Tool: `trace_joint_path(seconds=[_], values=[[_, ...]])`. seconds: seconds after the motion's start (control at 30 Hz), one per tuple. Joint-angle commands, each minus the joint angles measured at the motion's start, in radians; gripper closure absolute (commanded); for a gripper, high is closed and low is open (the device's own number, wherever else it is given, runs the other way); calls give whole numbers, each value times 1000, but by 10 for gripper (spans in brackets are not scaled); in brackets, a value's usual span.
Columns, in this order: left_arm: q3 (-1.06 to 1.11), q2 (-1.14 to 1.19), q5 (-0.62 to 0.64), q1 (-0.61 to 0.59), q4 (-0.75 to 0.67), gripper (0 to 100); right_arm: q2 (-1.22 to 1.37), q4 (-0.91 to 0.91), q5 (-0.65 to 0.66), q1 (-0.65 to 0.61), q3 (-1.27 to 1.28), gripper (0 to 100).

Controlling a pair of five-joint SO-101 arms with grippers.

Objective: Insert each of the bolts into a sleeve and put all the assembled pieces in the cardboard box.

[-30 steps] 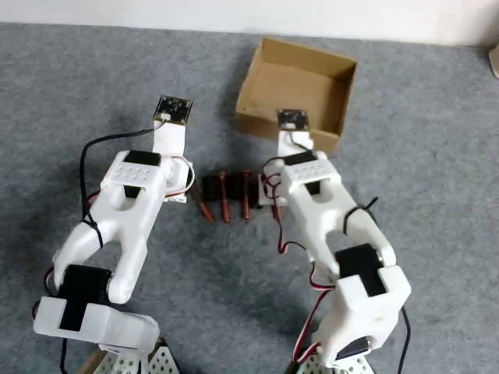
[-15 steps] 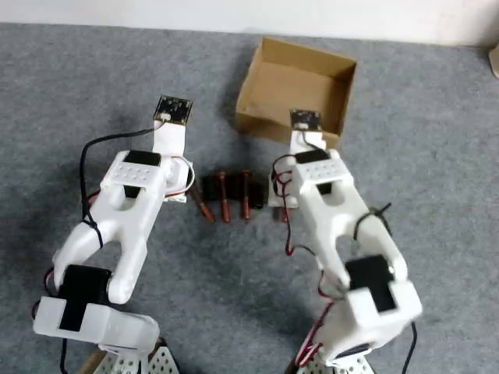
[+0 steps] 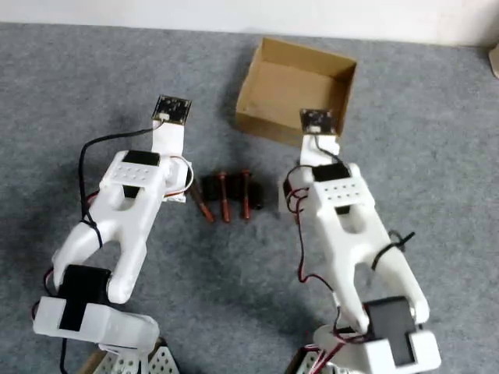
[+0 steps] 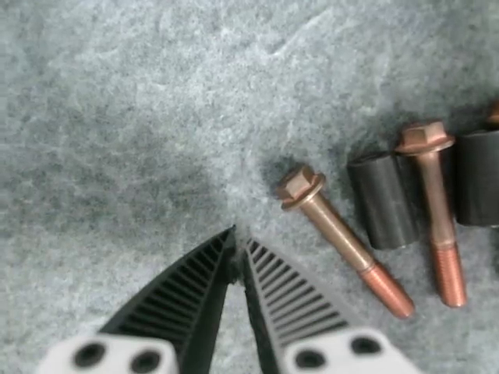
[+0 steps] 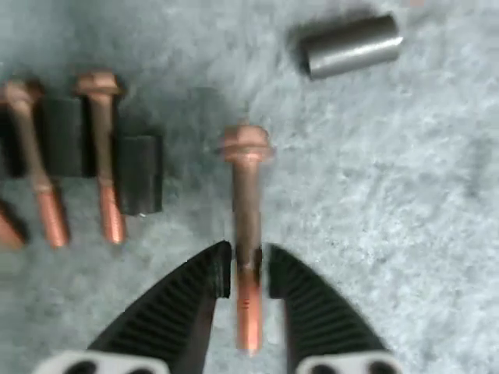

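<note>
Right fingers (image 5: 187, 304) clamp bolt (image 5: 246, 195); left fingers (image 4: 187, 288) closed, empty; grey sleeve (image 5: 351, 45) beyond bolt head.

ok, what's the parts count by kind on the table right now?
bolts: 4 (three in the row, one bolt in the right gripper)
sleeves: 4 (three in the row, one sleeve lying apart)
cardboard box: 1
Total: 9
</note>
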Motion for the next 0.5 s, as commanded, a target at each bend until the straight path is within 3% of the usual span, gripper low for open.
trace_joint_path(seconds=[0.0, 0.27, 0.47], values=[[-1, -4, 9, -10, -11, 989, 47, -2, 69, 13, -42, 776], [-1, -4, 9, -7, -11, 989, 174, -28, 258, 85, -213, 769], [-1, -4, 9, -5, -11, 989, 265, -173, 218, 105, -237, 770]])
